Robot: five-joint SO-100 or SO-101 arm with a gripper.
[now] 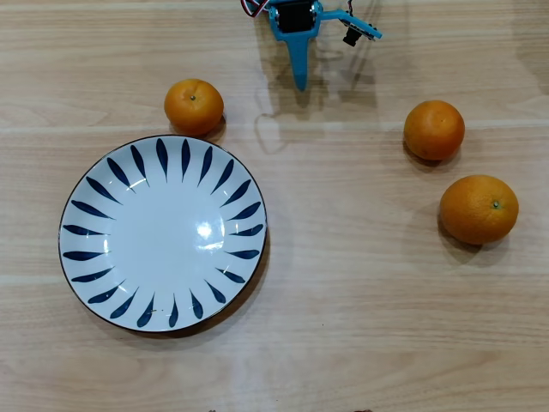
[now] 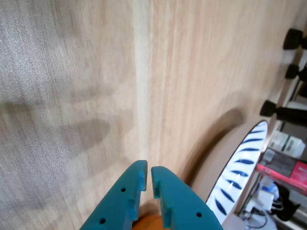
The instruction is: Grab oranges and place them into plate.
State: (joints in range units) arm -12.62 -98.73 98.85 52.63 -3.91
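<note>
Teal gripper (image 2: 147, 178) empty, jaws nearly pressed together; I judge approach step, plate (image 1: 86, 257) bare. Next I spread jaws, descend on nearest orange (image 1: 194, 106).

Tabletop (image 1: 360, 326) looks like pale wood-grain laminate, smooth with a soft satin sheen and faint lengthwise streaks. Plate (image 1: 163, 233) reads as glazed ceramic, glossy white with a bright glare spot near the centre and dark blue painted strokes; the three oranges (image 1: 194, 106) (image 1: 434, 130) (image 1: 479, 209) have dimpled, slightly waxy skin. Tool (image 2: 147, 184) is matt teal plastic, apparently 3D-printed, with small round holes in the fingers (image 2: 125, 199).
</note>
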